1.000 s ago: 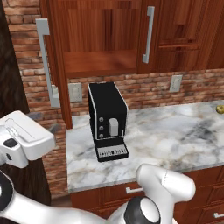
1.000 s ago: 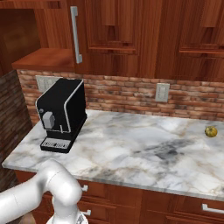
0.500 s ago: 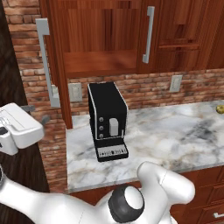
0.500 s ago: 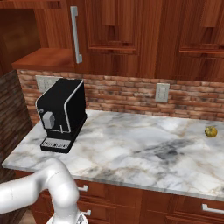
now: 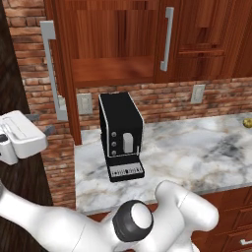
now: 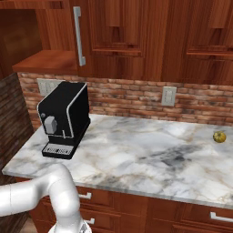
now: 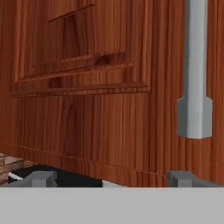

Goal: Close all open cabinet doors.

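Note:
One cabinet door (image 5: 66, 74) at the left stands swung out, edge-on to me, its silver bar handle (image 5: 49, 69) on the left-facing side. Behind it the cabinet interior (image 5: 113, 44) lies open. The neighbouring cabinet door (image 5: 182, 34) with its bar handle (image 5: 167, 39) is flat shut, as also seen in the right base view (image 6: 113, 32). My gripper (image 5: 41, 124) hangs left of the open door, below its handle, open and holding nothing. In the hand view the gripper (image 7: 110, 179) faces the door's panelled outer face (image 7: 87, 100), with the handle's lower end (image 7: 194, 87) to the right.
A black coffee machine (image 5: 120, 135) (image 6: 63, 118) stands on the marble counter (image 5: 197, 152) under the open cabinet. A small yellow-green fruit (image 6: 219, 136) lies far right. A brick wall (image 5: 29, 29) rises left of the open door. Drawer fronts (image 6: 200, 218) run below.
My hand has drifted left and slightly up beside the open door, and the arm's elbow has swung left across the bottom of the left base view. The door has not moved.

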